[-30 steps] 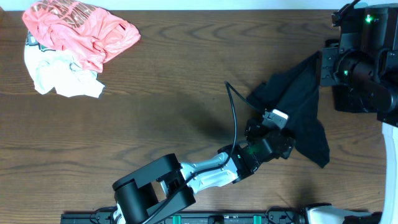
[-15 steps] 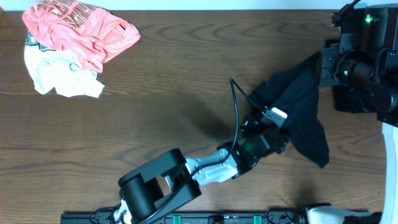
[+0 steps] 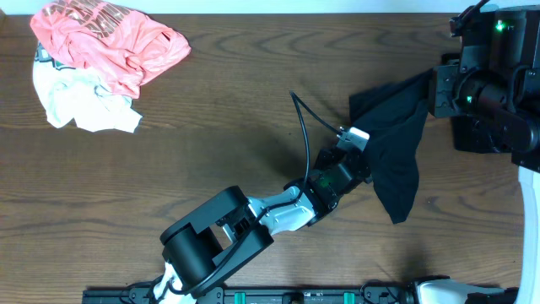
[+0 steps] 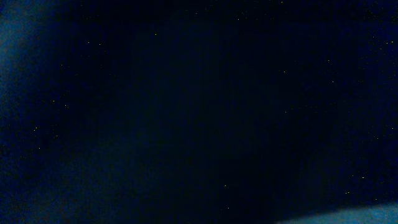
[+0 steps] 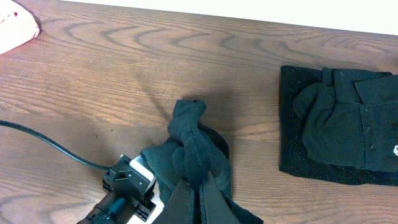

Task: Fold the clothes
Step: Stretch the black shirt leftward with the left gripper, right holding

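A plain black garment (image 3: pixel 396 160) hangs stretched between my two grippers over the right side of the table. My right gripper (image 5: pixel 199 179) is shut on a bunched fold of it (image 5: pixel 189 146); in the overhead view that gripper (image 3: pixel 432 84) holds the garment's upper right corner. My left gripper (image 3: pixel 364 165) is at the garment's left edge with its fingers buried in the fabric. It looks shut on the cloth, which has followed it. The left wrist view is filled by dark fabric (image 4: pixel 199 112).
A coral-pink printed shirt (image 3: pixel 110 42) and a white garment (image 3: pixel 80 105) lie heaped at the far left. Folded black garments (image 5: pixel 339 124) sit on a dark mat beyond the right gripper. The left arm's cable (image 3: pixel 302 127) loops above the table.
The left gripper has closed into the fabric and moved left and up. The garment came with it: it is narrower now and its lower tail has swung left. The right gripper has stayed put.
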{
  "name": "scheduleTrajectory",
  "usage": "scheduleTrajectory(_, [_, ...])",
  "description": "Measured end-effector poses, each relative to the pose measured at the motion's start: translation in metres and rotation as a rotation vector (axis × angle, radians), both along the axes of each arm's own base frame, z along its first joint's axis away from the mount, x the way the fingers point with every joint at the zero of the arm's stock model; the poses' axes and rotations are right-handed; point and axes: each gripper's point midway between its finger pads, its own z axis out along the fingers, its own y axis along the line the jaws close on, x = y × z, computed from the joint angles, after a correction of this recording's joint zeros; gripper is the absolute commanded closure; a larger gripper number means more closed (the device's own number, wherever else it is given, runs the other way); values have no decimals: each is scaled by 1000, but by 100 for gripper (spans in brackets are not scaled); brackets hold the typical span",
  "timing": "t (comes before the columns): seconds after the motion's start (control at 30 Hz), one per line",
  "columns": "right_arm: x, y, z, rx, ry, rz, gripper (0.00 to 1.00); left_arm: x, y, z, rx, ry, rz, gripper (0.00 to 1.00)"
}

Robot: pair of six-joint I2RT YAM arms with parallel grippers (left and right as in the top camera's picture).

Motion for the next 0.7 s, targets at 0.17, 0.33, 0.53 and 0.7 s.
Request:
scheduleTrajectory(0.17, [0,0,0,0,0,0,99,-3,4,-7,55,7,-16,94])
scheduleTrajectory(0.33, [0,0,0,0,1,1,99,-6,17,-8,130,25,-16,94])
scheduleTrajectory(0.53, [0,0,0,0,2,1,99,5,48,32,141,20,40,94])
scheduleTrajectory(0.7, [-1,0,-1,0,7,1,99,16,78,79,103,-6,102,94])
